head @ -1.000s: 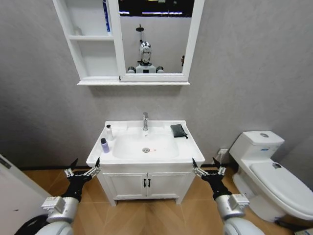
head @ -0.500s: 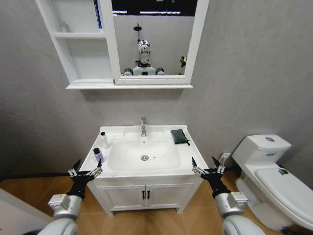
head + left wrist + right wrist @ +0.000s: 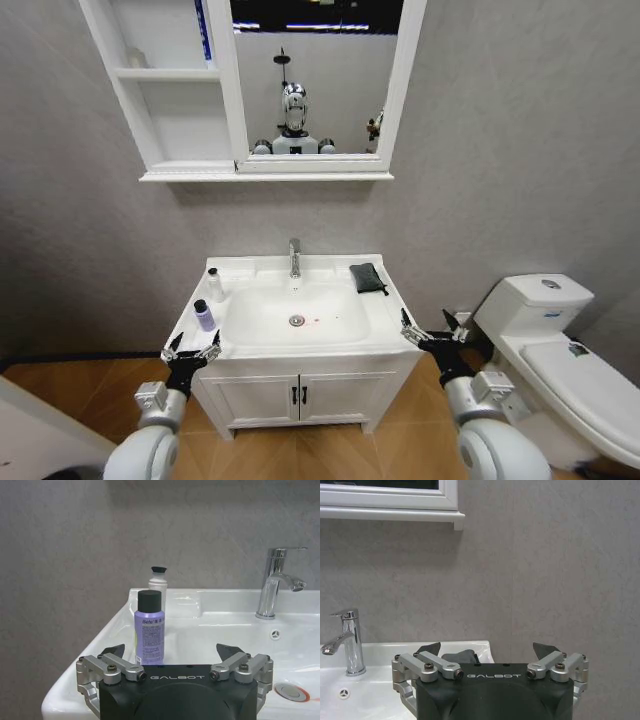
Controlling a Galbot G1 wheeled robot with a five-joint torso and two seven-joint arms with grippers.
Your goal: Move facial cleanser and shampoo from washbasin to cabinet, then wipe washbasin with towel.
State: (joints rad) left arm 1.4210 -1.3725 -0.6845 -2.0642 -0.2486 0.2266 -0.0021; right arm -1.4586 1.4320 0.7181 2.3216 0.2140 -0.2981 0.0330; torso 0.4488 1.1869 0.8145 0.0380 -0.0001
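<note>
White ceramic washbasin (image 3: 385,318) dead ahead: lilac black-capped bottle (image 3: 204,315) and white black-capped bottle (image 3: 214,284) on its left rim, dark grey folded towel (image 3: 367,277) at its back-right corner. Left gripper (image 3: 191,352) and right gripper (image 3: 432,334) hover spread wide at the washbasin's front corners. White open-shelved wall cabinet (image 3: 150,110) hangs above it.

Both arms were raised forward from the bottom of the head view, forearms angled upward and slightly inward. The left pincer (image 3: 191,349) was held low on the robot's left with its two fingers spread wide apart and nothing between them. The right pincer (image 3: 432,333) sat a little higher on the robot's right, fingers likewise spread and empty, the wrist level.
</note>
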